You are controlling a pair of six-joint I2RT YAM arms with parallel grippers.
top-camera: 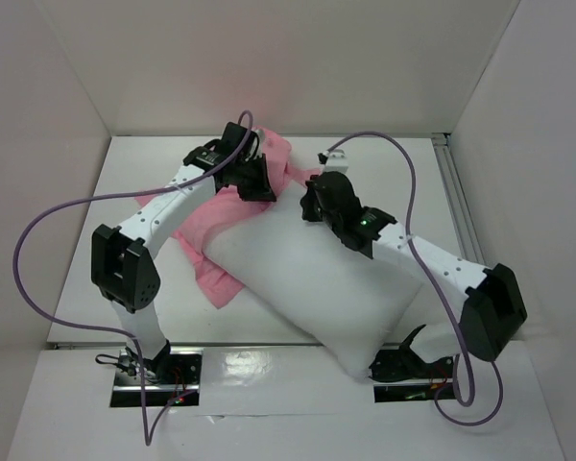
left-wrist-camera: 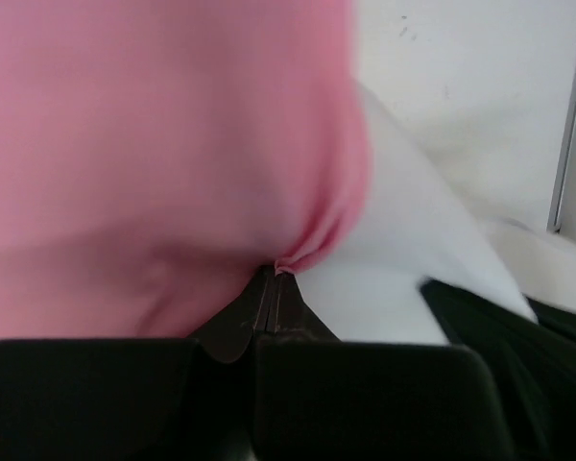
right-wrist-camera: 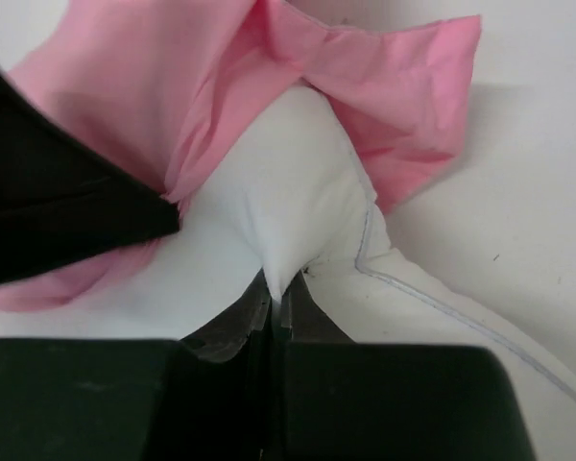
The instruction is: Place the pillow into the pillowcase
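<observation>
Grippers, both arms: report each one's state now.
Left gripper: shut, pinching a fold of the pillowcase.
Right gripper: shut, pinching a fold of the pillow.

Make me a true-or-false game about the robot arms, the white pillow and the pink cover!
1. The left gripper is pinching the pink pillowcase. True.
2. The right gripper is open and holds nothing. False: it is shut on a fold of the white pillow.
3. The pillow is all the way inside the pillowcase. False: most of it lies bare on the table, and only its far end meets the pink fabric.
4. The pillow's near end reaches close to the right arm's base. True.
</observation>
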